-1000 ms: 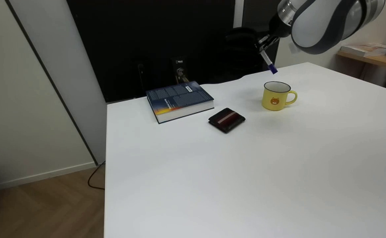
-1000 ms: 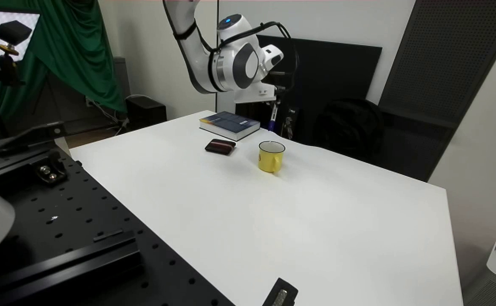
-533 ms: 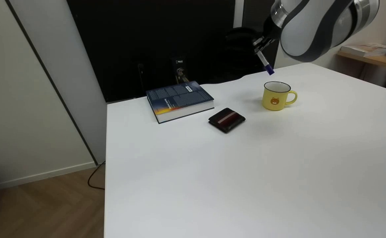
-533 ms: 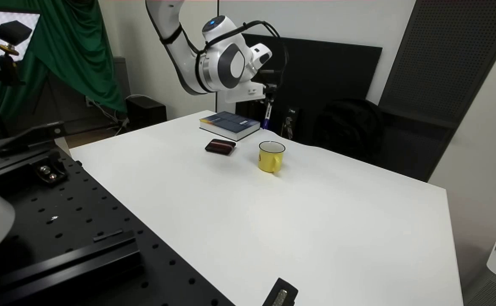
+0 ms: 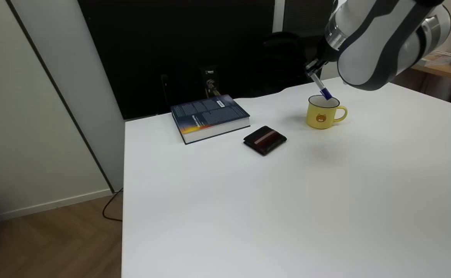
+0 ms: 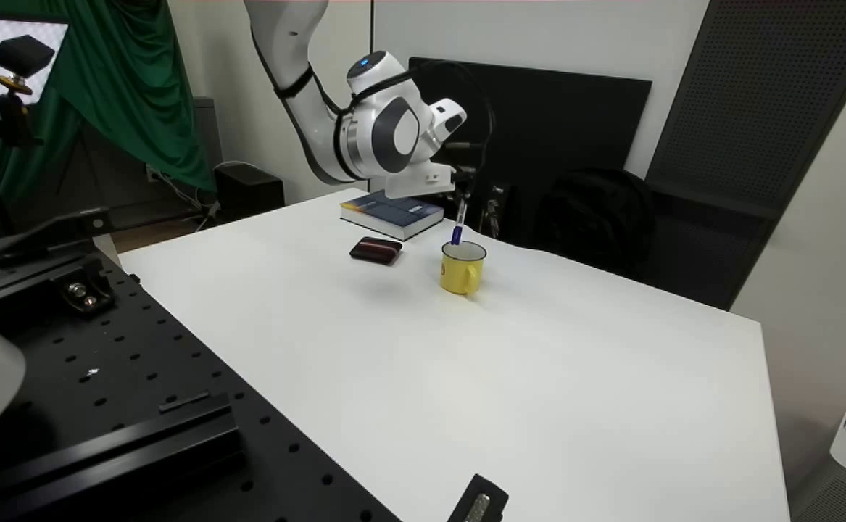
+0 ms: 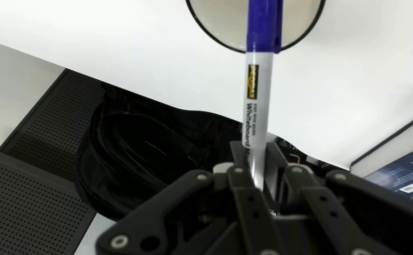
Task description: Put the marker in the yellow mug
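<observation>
Yellow enamel mug (image 5: pixel 323 113): upright on the white table (image 5: pixel 268 208), dark-rimmed mouth facing up.
Whiteboard marker (image 7: pixel 257 92): tilted, its purple-blue cap (image 5: pixel 326 94) lowermost and at the mug's mouth in both exterior views; whether the tip dips below the rim cannot be told.
Robotiq gripper (image 7: pixel 257 152): above and to one side of the mug, clamped on the marker's white barrel near the end opposite the cap.
Striped wallet (image 5: pixel 265 140): near the mug, on the side away from its handle.
Hardback book (image 5: pixel 210 116): same side of the mug, farther off.
Marker grasp: done; alignment with the mug appears nearly complete.
Marker drop: outstanding; lowering inside the rim, letting go and drawing clear all seem to remain.
</observation>
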